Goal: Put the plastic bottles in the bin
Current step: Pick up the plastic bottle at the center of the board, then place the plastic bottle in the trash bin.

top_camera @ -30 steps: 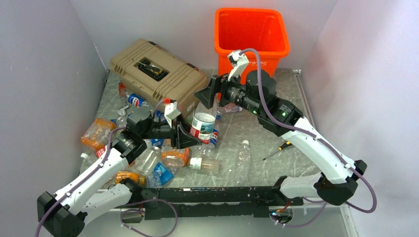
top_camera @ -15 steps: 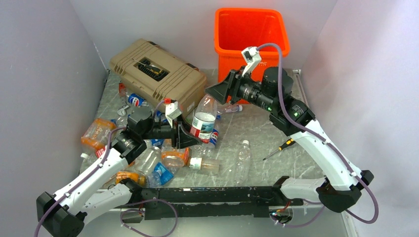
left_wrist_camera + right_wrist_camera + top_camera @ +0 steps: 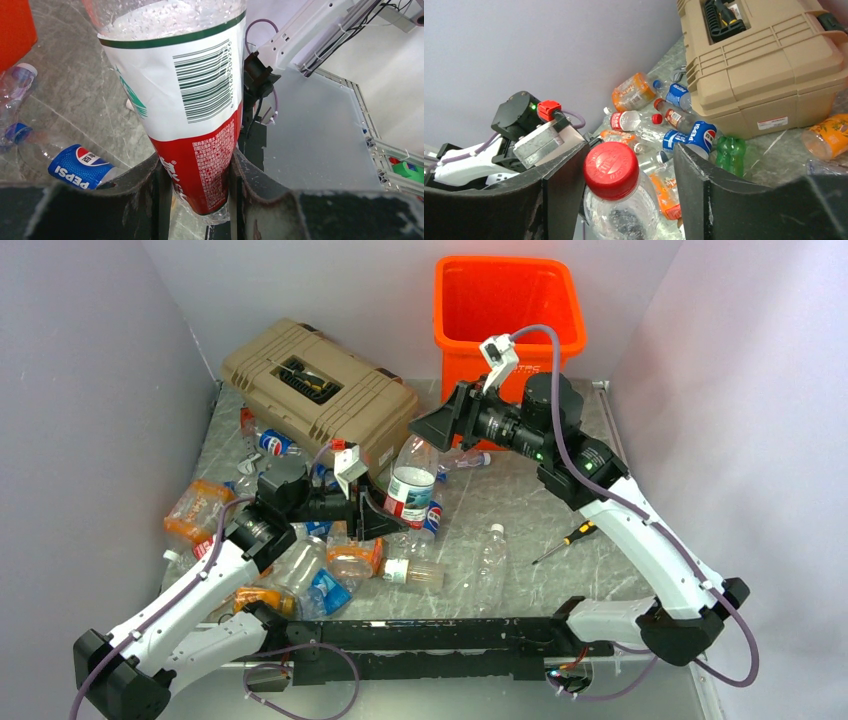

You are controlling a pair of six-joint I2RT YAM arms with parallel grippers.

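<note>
- Bin (image 3: pixel 500 295): bright orange, upright at the upper centre of the overhead view, against the back wall. No bottle shows in the part of its inside that is in view; its floor is hidden.
- Left hand (image 3: pixel 375 512): closed tight on the lower end of the labelled bottle (image 3: pixel 411 488), one finger each side of the red part of the label in the left wrist view.
- Labelled bottle: clear, white-and-red label with a barcode, held near upright at mid-frame, below and left of the bin and well apart from it.
- Right hand (image 3: pixel 440 425): jaws part open, standing either side of the red cap (image 3: pixel 610 170) of the labelled bottle. A gap shows on the right of the cap, so it holds nothing.
- Loose bottles on the tabletop (image 3: pixel 540 510):
  - a clear bottle (image 3: pixel 490 562) lying lower centre
  - a pale-labelled bottle (image 3: pixel 412 572) just left of it
  - a Pepsi bottle (image 3: pixel 272 443) at the toolbox's lower left
  - an orange bottle (image 3: pixel 198 510) at far left
  - several more heaped around the left arm
- Toolbox (image 3: pixel 320 390): tan, ribbed, at upper left; not a target.
- Screwdriver (image 3: pixel 562 542): lying right of centre; not a target.
- Progress, by judgement: early. One bottle is lifted and appears to be at a hand-over between the two hands, and no delivery can be confirmed. Nearly the whole scatter remains to be picked up and dropped in the bin.
</note>
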